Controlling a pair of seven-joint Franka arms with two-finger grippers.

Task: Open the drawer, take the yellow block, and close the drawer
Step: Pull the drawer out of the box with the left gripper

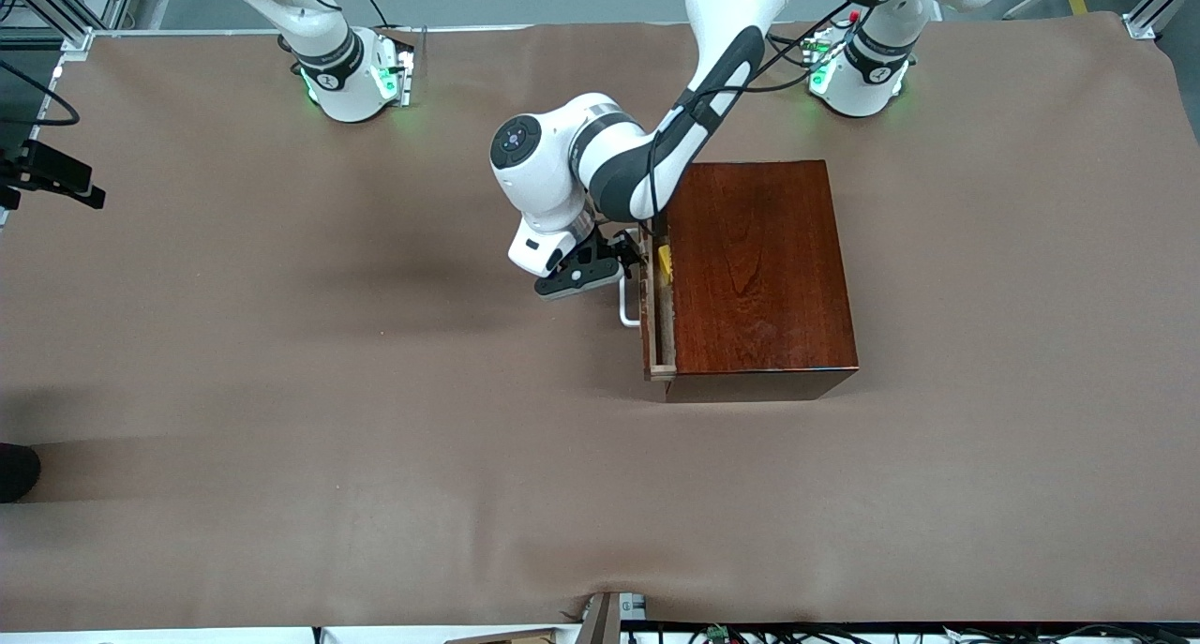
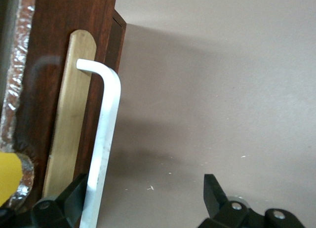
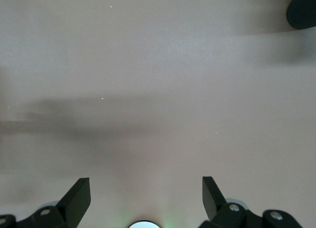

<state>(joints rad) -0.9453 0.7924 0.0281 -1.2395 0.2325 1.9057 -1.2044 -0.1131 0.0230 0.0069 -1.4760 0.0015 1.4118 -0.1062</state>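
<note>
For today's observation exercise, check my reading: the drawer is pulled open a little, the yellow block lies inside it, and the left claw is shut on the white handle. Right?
Not quite. The left claw is open, with the white handle just beside one finger, as the left wrist view shows. The rest holds: the drawer is open a little and the yellow block lies inside.

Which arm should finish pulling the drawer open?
Left. Its pincer is open at the drawer's white handle, one finger beside the bar. The drawer is barely out, the yellow block showing. The right pincer waits open over bare table.
</note>
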